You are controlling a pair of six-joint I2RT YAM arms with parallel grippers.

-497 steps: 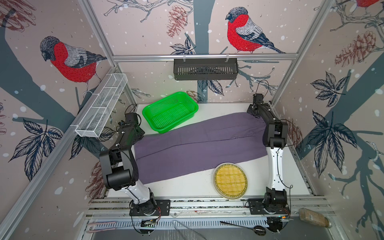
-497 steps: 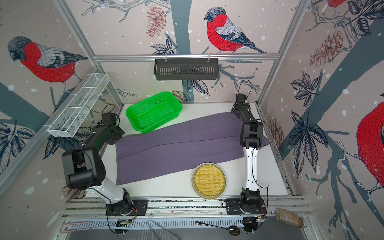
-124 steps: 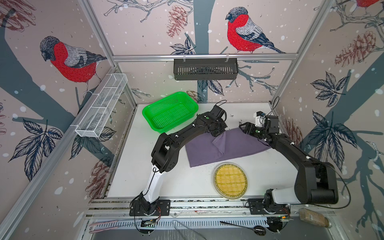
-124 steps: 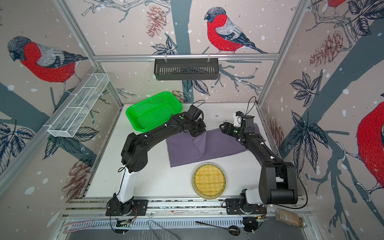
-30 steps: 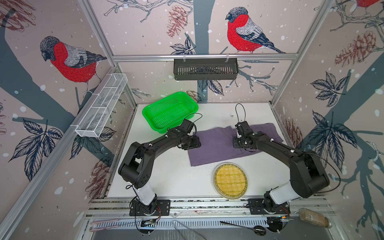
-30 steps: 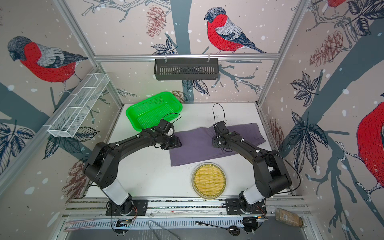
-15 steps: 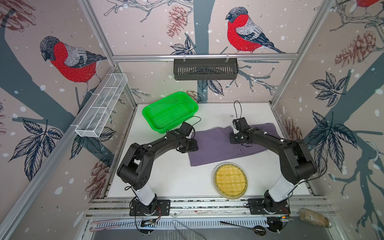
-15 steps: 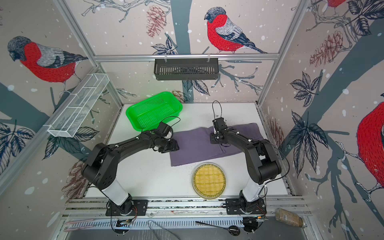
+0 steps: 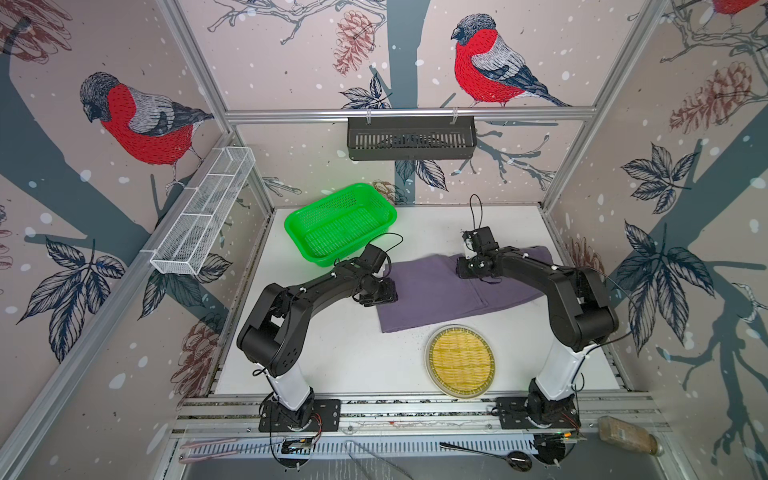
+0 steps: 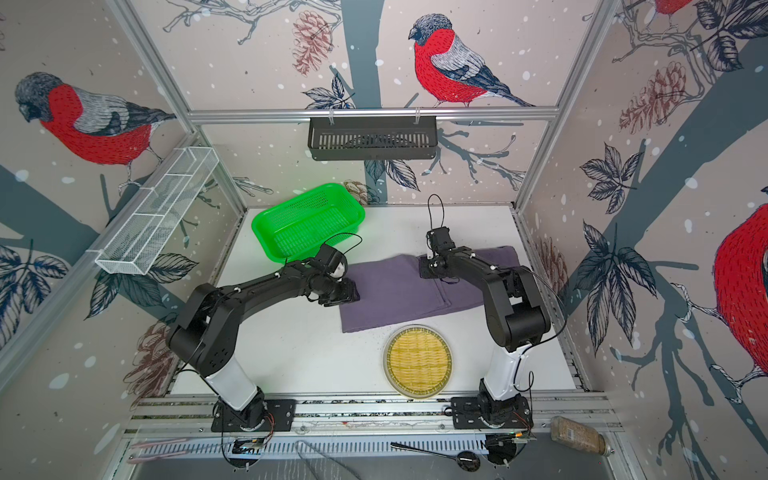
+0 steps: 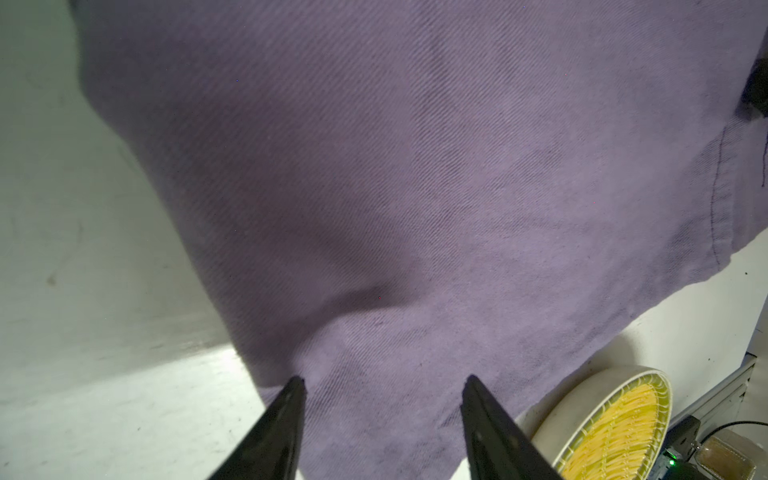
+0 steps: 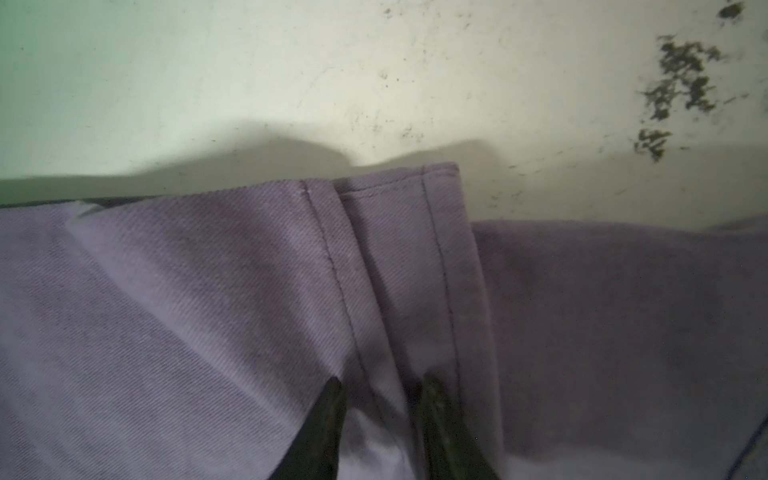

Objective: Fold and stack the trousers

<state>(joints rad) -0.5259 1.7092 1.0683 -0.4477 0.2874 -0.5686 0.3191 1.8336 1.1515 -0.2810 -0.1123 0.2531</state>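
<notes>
while folded flat, trousers (image 9: pixel 432 295) | diagonal twill | 2 stitched hems

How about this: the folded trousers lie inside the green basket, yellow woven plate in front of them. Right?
No. Both top views show the folded trousers on the table, outside the green basket; the yellow woven plate does sit in front of them.

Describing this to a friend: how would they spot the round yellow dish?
Find the white table. Near its front edge, just in front of the folded purple trousers, lies a round dish. Only it has a yellow woven centre and a pale rim.
</notes>
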